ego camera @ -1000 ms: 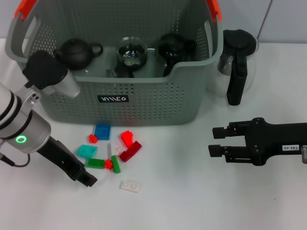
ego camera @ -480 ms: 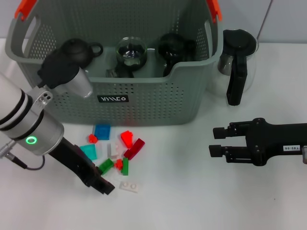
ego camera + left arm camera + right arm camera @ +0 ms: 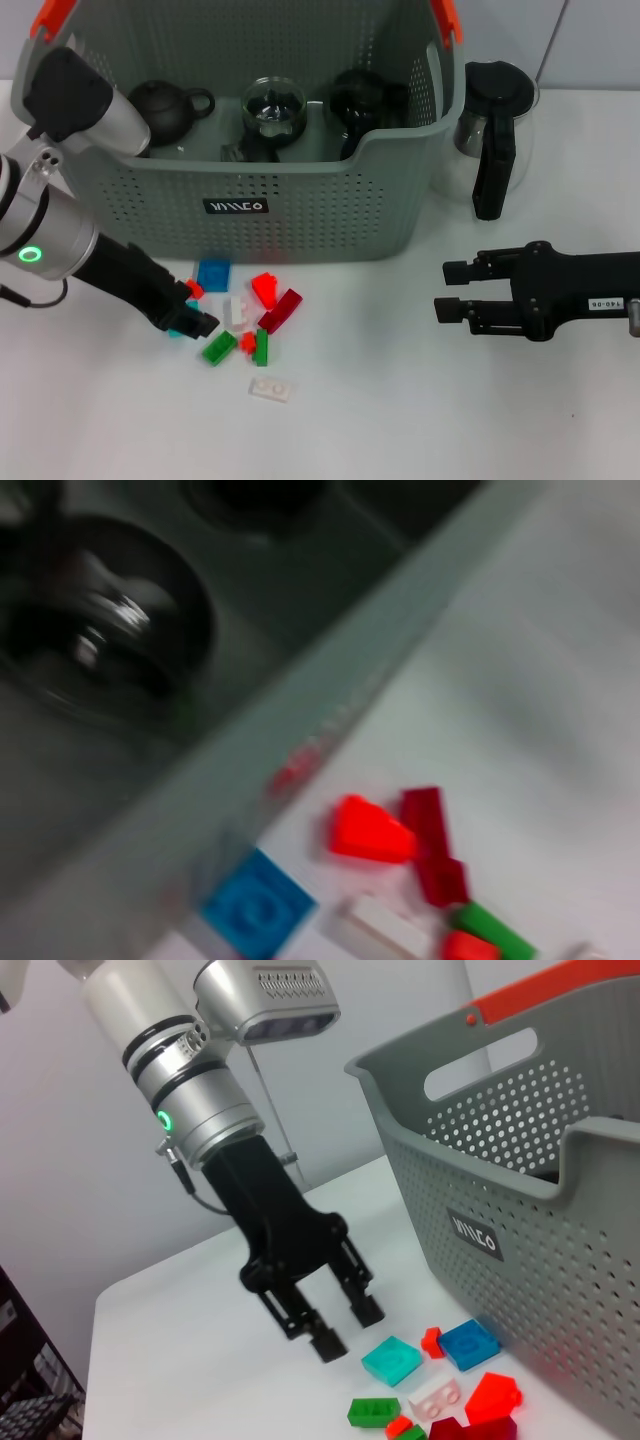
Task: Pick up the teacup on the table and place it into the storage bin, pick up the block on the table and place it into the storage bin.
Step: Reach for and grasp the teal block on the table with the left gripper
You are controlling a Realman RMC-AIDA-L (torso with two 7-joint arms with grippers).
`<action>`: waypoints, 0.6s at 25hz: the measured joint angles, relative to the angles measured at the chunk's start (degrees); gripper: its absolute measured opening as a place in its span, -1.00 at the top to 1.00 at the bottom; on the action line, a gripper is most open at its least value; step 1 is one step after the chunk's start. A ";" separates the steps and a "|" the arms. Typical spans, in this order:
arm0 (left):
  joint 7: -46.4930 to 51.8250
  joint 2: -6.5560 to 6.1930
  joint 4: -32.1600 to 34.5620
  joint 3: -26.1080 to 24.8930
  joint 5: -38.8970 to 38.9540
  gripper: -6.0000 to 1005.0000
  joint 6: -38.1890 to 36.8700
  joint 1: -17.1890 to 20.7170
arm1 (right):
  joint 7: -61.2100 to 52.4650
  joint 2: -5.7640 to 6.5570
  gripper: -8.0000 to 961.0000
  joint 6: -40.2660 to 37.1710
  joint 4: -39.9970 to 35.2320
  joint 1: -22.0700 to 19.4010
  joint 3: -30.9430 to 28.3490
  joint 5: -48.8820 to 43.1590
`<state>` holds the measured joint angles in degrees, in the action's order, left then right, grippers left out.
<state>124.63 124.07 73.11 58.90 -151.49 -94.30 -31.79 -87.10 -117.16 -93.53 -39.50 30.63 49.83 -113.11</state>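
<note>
left gripper (image 3: 192,312) hides most of the teal block (image 3: 180,324); fingers spread

Storage bin (image 3: 300,215): grey, perforated, orange handle clips (image 3: 52,18), black label (image 3: 236,206). Blocks: blue (image 3: 212,274), red (image 3: 265,288), dark red (image 3: 277,312), green (image 3: 218,347), teal (image 3: 391,1360), clear white (image 3: 271,387).

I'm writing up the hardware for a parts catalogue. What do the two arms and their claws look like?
The left arm is a silver cylinder with black bands, a glowing green ring light and a thin black cable, ending in a black wrist and a black two-fingered left claw. A grey camera box sits beside it. The right arm is black, with a small white printed label, and carries a black right claw.
</note>
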 joint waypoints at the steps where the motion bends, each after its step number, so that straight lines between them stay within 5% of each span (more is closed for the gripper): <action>1: -1.38 0.07 0.04 0.23 0.04 -0.13 0.74 0.25 | 0.00 0.00 -0.22 0.03 -0.10 0.00 0.00 0.00; 15: -6.38 0.11 0.43 8.48 -5.17 -0.13 7.91 2.32 | 0.01 0.15 -0.22 1.41 0.04 -0.53 -0.19 0.00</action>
<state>118.25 124.18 73.54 67.38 -156.66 -86.40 -29.47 -87.09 -117.00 -92.13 -39.46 30.10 49.64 -113.11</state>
